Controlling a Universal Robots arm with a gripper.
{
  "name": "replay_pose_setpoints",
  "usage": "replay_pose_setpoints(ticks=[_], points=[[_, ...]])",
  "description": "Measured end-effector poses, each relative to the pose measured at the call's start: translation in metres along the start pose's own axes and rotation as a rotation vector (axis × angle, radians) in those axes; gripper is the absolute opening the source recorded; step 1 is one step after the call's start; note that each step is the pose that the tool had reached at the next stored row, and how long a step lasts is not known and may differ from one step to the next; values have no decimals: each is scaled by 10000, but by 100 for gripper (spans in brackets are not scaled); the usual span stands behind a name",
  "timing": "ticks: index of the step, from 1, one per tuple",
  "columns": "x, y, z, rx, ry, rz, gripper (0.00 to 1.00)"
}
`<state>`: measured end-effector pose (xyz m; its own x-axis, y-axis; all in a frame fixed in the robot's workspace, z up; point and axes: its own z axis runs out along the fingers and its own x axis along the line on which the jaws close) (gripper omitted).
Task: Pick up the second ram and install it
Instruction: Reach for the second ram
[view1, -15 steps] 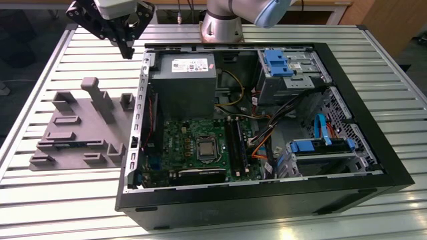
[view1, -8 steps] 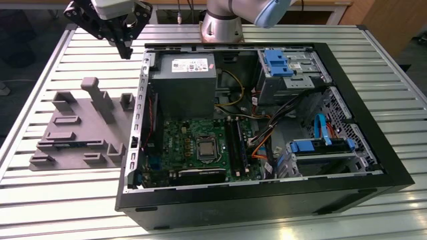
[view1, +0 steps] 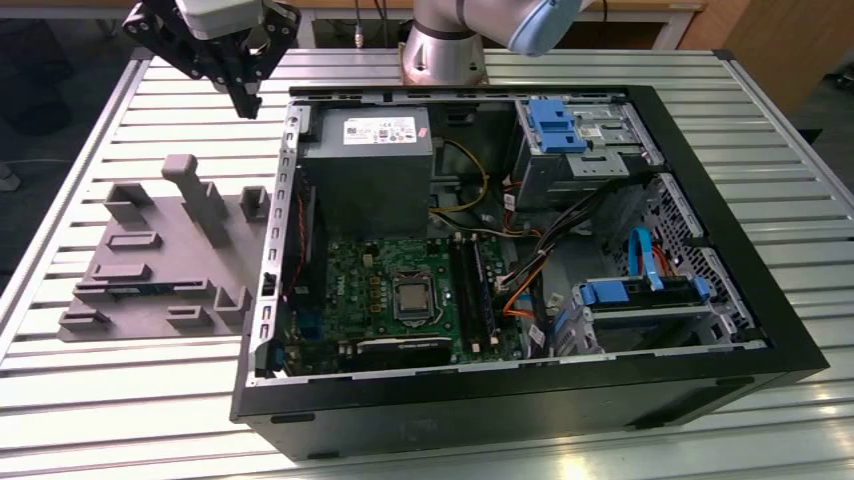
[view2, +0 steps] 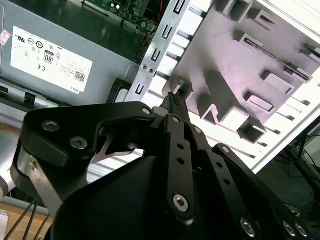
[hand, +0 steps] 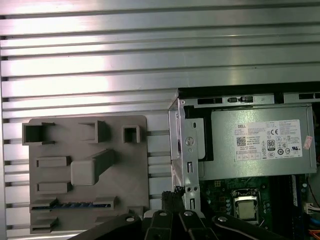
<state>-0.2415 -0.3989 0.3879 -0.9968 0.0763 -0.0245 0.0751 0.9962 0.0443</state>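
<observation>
Exterior view gives us the slatted table (view1: 80, 420), on it the open computer case (view1: 534, 410) and, at the exterior view's left of the case, the grey fixture block (view1: 160, 270). The second ram (view1: 138, 291) stands on edge in a slot on the block's side nearest that camera, with its long axis along the table slats. We cannot tell which end carries the label. The gripper (view1: 247, 103) hangs above the table past the block's far side, fingers pressed together on nothing. From it, we judge, the second ram lies across the block, beyond the upright posts.
</observation>
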Motion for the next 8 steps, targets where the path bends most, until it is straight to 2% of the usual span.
replay_pose_setpoints(ticks=[8], points=[[33,-3,1,0,0,0,11]])
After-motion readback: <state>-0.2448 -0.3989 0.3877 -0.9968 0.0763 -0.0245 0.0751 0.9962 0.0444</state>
